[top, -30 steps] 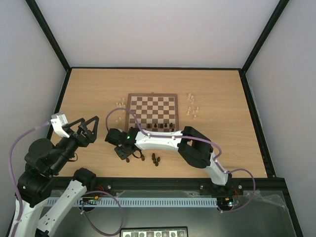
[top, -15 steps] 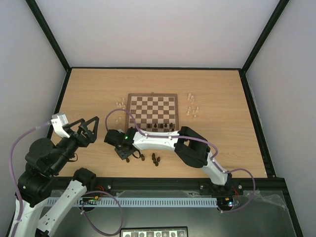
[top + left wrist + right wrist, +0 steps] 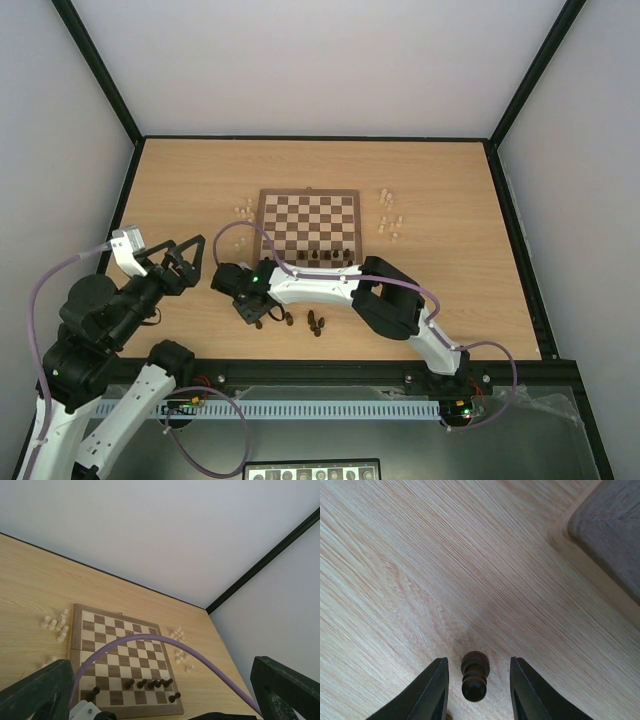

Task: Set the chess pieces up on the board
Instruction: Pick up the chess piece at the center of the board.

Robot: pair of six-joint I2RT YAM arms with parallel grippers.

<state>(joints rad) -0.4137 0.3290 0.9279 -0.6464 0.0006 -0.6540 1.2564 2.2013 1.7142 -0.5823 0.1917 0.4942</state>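
The board (image 3: 263, 214) lies mid-table, with several dark chess pieces (image 3: 326, 257) along its near rows. My right gripper (image 3: 250, 310) is low over the table off the board's near left corner. In the right wrist view it (image 3: 478, 667) stands open around an upright dark pawn (image 3: 474, 676), with a gap on both sides. More dark pieces (image 3: 315, 323) stand on the table close by. My left gripper (image 3: 178, 262) hangs wide open and holds nothing at the left, raised above the table. Its wrist view shows the board (image 3: 76, 630) with the dark pieces (image 3: 150, 683) on it.
Cream pieces stand in loose groups left (image 3: 243, 210) and right (image 3: 390, 215) of the board. A corner of the board (image 3: 615, 535) shows just beyond the pawn. A purple cable (image 3: 150, 639) arches across the left wrist view. Black frame rails edge the table.
My right gripper has shifted slightly to the left over the loose dark pieces. The left gripper has drifted a little to the right, still wide open.
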